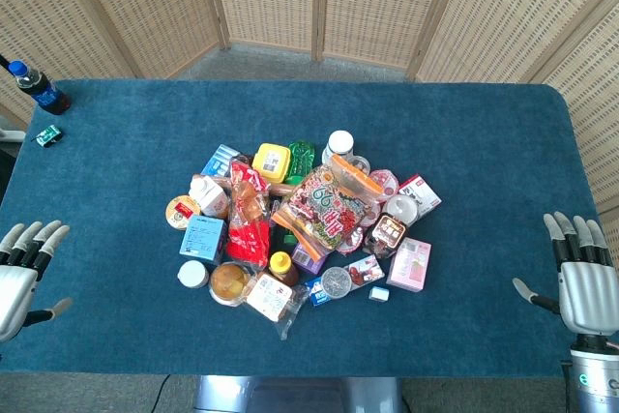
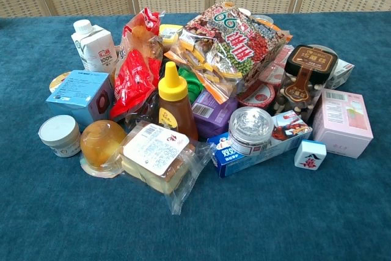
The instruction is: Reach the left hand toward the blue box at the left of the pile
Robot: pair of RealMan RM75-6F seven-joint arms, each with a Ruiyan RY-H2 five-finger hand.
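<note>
The blue box sits at the left edge of the pile, between a round orange-lidded tub and a small white jar; in the chest view the blue box stands upright with its light-blue label facing up. My left hand hovers at the table's near-left edge, fingers spread and holding nothing, well to the left of the box. Over at the near-right edge my right hand is also open and empty. Neither hand shows in the chest view.
The pile holds a white jar, a honey bottle, a red snack bag, a milk carton and a pink box. A cola bottle and a small green item lie at far left.
</note>
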